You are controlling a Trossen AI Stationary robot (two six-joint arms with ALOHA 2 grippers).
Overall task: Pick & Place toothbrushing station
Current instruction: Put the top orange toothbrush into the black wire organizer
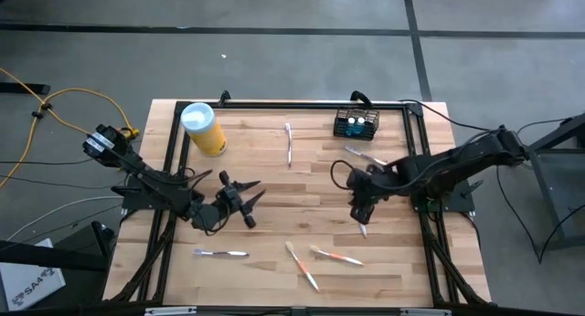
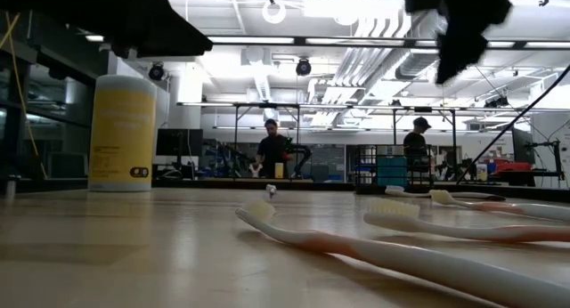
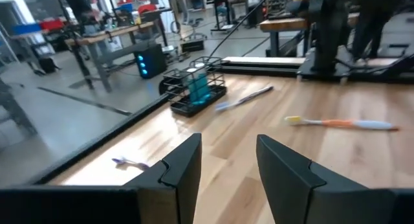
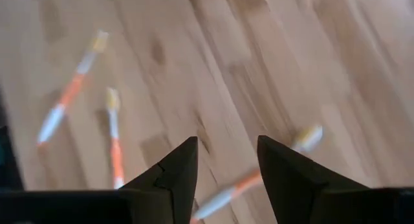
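Observation:
The toothbrushing station is a small black wire basket with something teal in it, standing on the table's far right part; it also shows in the left wrist view. My left gripper hangs level over the table's left middle, open and empty, pointing toward the basket from well short of it. My right gripper slants down over the right middle, open, above an orange-and-white toothbrush that lies on the wood.
A yellow canister with a white lid stands far left. Loose toothbrushes lie about: one far centre, one beside the basket, one near left, two orange ones near centre. Black frame rails edge the table.

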